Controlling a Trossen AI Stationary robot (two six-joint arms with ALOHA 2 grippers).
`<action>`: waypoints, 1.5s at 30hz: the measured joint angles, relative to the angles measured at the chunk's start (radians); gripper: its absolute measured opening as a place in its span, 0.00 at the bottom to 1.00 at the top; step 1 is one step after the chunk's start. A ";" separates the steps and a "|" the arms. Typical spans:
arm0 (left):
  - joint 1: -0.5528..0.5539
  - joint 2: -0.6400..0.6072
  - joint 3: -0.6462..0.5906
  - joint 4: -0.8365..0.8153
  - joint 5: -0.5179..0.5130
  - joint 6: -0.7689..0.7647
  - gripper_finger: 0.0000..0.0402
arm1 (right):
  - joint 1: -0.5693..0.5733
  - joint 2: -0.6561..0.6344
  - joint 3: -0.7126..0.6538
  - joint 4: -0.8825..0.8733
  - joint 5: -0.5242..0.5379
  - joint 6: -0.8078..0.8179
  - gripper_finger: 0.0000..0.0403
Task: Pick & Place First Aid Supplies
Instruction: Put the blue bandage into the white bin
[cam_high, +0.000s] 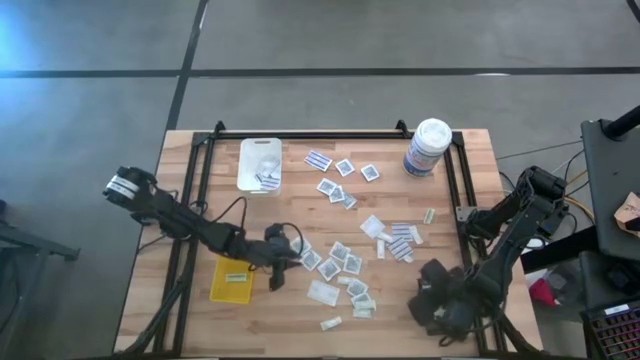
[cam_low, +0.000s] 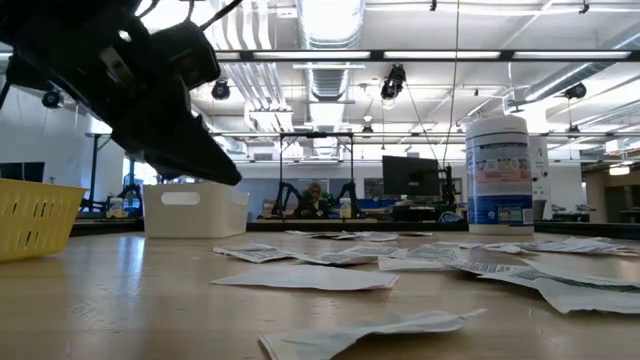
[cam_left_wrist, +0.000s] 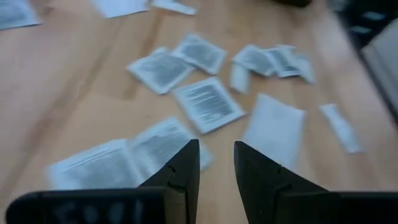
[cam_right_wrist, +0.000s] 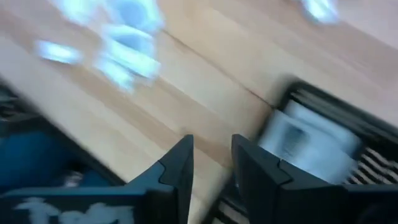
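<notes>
**Table stock: first aid packets, 3 trays, 1 canister, 2 arms**

We list the first aid packets (cam_high: 345, 262) as dozens of small flat pieces scattered over the middle of the wooden table (cam_high: 190, 300): white squares with grey centres, blue-striped strips and narrow pale strips, running from the far middle to the near middle. A few more lie in the white tray (cam_high: 259, 163) at the far left.

We note the yellow tray (cam_high: 232, 280) at the near left, just beside the left gripper. The white canister with blue label (cam_high: 427, 148) stands upright at the far right.

We place the left gripper (cam_high: 279, 268) low over the left edge of the packet cluster; its wrist view shows its 2 fingers (cam_left_wrist: 180, 177) a narrow gap apart, holding nothing, with grey-centred squares (cam_left_wrist: 208, 104) just beyond.

We place the right gripper (cam_high: 432, 298) at the near right, its fingers (cam_right_wrist: 177, 171) likewise slightly parted and empty, beside a black tray (cam_right_wrist: 329, 146) holding a white packet.
</notes>
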 joint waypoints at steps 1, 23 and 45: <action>-0.006 0.008 0.000 0.020 0.012 0.002 0.23 | 0.000 0.001 -0.002 0.023 0.050 -0.026 0.25; -0.060 0.251 0.078 0.292 0.106 0.019 0.07 | -0.187 0.002 -0.200 0.821 0.347 -0.717 0.17; -0.084 0.374 0.103 0.308 0.100 -0.044 0.00 | -0.256 0.181 -0.134 0.994 0.327 -0.836 0.13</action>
